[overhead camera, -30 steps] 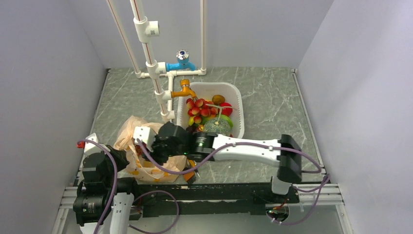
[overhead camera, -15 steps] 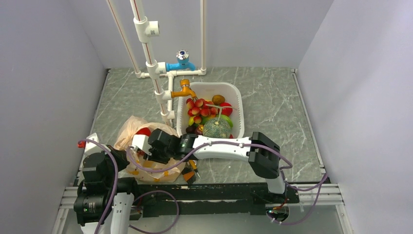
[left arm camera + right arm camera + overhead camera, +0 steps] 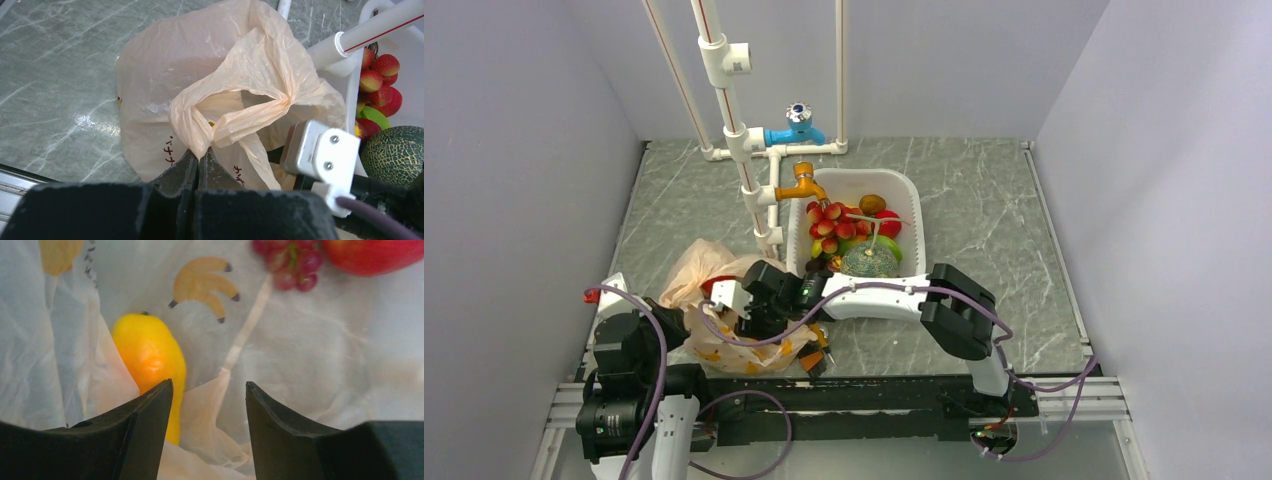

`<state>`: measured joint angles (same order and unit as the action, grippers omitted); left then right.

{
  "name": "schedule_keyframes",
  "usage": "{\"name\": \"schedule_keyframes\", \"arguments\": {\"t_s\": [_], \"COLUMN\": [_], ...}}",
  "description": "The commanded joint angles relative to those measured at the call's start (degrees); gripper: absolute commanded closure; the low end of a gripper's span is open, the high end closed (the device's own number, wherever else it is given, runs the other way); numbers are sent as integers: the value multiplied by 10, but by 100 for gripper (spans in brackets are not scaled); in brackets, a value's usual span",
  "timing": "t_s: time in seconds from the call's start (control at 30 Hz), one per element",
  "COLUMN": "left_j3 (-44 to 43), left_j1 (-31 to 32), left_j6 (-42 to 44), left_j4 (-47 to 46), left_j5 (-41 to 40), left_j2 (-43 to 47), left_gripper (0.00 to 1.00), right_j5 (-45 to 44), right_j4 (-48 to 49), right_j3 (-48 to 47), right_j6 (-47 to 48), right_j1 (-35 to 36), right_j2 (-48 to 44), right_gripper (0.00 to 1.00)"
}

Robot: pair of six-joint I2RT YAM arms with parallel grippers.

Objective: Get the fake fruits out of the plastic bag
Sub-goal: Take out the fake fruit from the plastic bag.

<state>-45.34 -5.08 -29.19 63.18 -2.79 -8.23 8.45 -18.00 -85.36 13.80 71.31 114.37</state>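
Observation:
The plastic bag (image 3: 709,335) lies crumpled at the near left, its mouth open (image 3: 235,100). My left gripper (image 3: 200,154) is shut on a bunched fold of the bag's rim. My right gripper (image 3: 207,385) is open and empty inside the bag; its wrist (image 3: 764,295) shows over the mouth. In the right wrist view, a bunch of red grapes (image 3: 292,262) and a large red fruit (image 3: 375,252) lie deep in the bag ahead of the jaws. A yellow fruit (image 3: 150,360) lies beside the left finger. The netted melon (image 3: 869,260) sits in the white basin (image 3: 911,195).
The basin holds several red and green fruits (image 3: 839,225) under an orange tap (image 3: 802,183). White pipes (image 3: 754,170) stand just behind the bag. The right arm's elbow (image 3: 954,310) is folded in front of the basin. The table's near edge runs right in front of the bag.
My right arm has lowered its gripper into the bag's mouth. The bag has shifted slightly. My left gripper has kept its hold.

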Motion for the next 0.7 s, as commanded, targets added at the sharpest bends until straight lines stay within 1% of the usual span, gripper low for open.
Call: {"name": "schedule_keyframes", "arguments": {"t_s": [0.0, 0.13, 0.27, 0.47, 0.67], "left_j3": [0, 0, 0, 0, 0], "left_j1": [-4, -5, -5, -5, -5], "left_j6": [8, 8, 8, 8, 7], "left_j4": [-27, -27, -27, -27, -27], "left_j5": [9, 10, 10, 10, 9], "left_j2": [1, 1, 1, 4, 4], "left_gripper": [100, 100, 100, 100, 100], "right_j5": [88, 128, 128, 144, 194], "right_j4": [12, -10, -8, 0, 28], "right_j3": [12, 9, 18, 29, 34], "right_j6": [22, 26, 26, 7, -35], "right_j1": [3, 4, 11, 16, 19], "right_j2": [-18, -20, -18, -26, -58], "right_gripper": [40, 32, 25, 19, 14]}}
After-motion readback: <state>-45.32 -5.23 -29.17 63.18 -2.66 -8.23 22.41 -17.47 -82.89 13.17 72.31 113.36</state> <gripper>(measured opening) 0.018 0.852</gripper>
